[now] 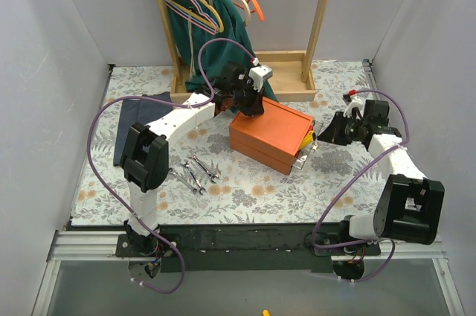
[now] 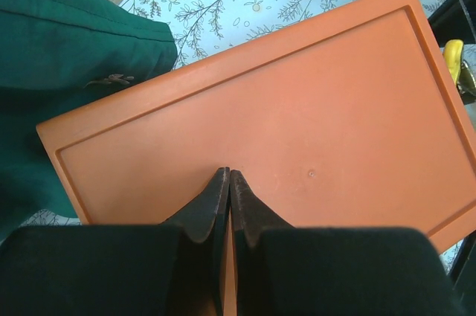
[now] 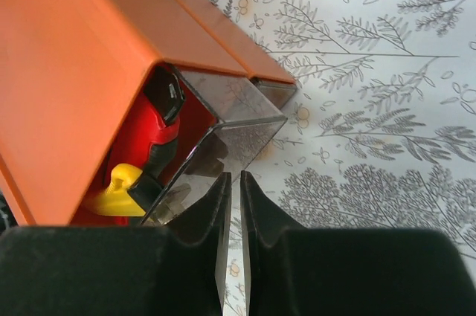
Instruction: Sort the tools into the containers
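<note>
A: Nearest the lens is the right gripper (image 3: 233,176). How does it stand?
B: Its fingers are closed to a thin slit at the clear drawer's (image 3: 238,137) front wall. Whether they pinch it cannot be told.
A: What crowds the orange box (image 1: 268,126)?
B: The left gripper (image 2: 229,173), shut and empty, rests over its lid. A green garment (image 2: 67,71) hangs just beside it from the wooden rack (image 1: 294,94).
A: And the tools?
B: One pair of red-and-black pliers (image 3: 145,134) and one yellow-handled tool (image 3: 119,186) lie in the pulled-out drawer. Several silver wrenches (image 1: 195,172) lie on the floral tablecloth (image 1: 245,186), well apart from the box, and their count is unclear.
</note>
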